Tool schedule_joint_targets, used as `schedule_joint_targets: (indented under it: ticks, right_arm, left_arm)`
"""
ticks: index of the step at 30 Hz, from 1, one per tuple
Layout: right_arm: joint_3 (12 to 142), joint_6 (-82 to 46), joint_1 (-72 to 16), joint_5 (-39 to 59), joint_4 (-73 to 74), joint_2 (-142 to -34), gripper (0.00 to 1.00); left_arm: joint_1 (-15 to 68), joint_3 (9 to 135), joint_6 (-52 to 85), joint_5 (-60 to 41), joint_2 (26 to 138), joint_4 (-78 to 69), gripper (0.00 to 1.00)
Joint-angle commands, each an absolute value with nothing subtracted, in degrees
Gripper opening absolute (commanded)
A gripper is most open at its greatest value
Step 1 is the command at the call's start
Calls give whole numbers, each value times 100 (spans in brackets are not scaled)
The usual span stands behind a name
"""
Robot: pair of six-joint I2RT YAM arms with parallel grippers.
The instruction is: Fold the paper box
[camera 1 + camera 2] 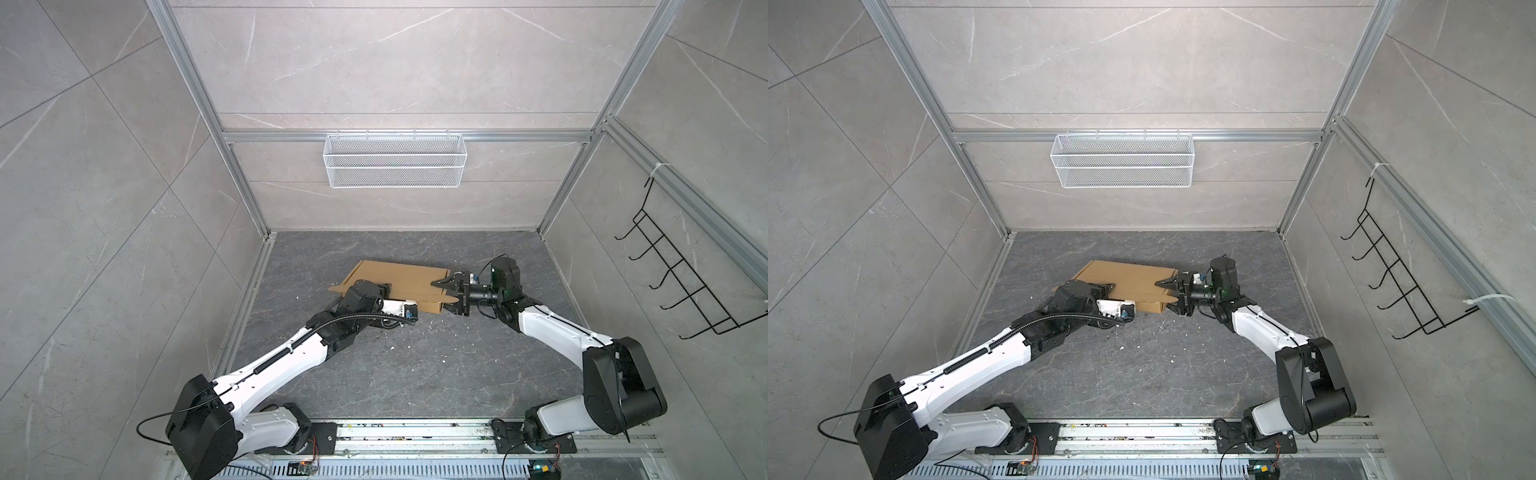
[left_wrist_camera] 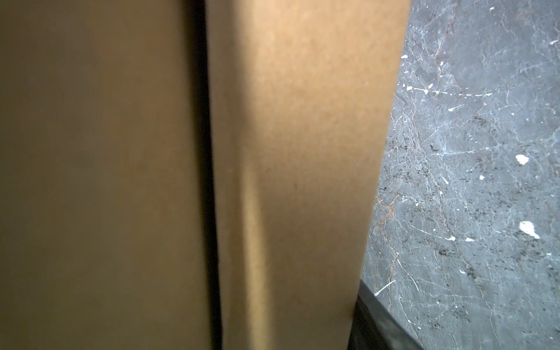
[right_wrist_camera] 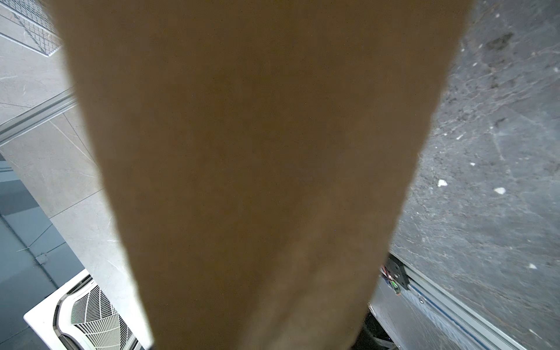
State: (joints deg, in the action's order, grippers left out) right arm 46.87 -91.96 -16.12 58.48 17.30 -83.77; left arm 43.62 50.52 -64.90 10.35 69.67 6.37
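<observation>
Right hand [image 1: 446, 296] at shallow brown paper box [image 1: 407, 276]

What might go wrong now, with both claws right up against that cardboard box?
1. A pointed tab juts out of the flat brown cardboard box between the right gripper's spread jaws; closing could crush it instead of tucking it.
2. The box lies loose on the dark stone-patterned tabletop; an uneven push from the left gripper could slide or twist it.
3. Cardboard blocks most of both wrist views, hiding the contact.
</observation>
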Motion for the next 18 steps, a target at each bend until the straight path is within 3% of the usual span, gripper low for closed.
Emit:
schedule_joint_targets:
  ticks: [1,8,12,18]
  right_arm:
    - [4867,-9130,-1691,6109,1924,-8272,49]
    - [4772,-9136,-1693,6047,1974,-8253,59]
    - [4746,-9158,-1685,6038,2029,-8252,62]
    - [4646,-8972,-1591,6047,1836,-8185,76]
  left_arm:
    - [4316,5151,-6375,1063,6852,970,58]
    - [4310,5135,-6210,1166,6684,1285,48]
    - [4315,5167,-6133,1166,6632,1473,45]
    - [4308,5350,-5967,1145,6626,2035,45]
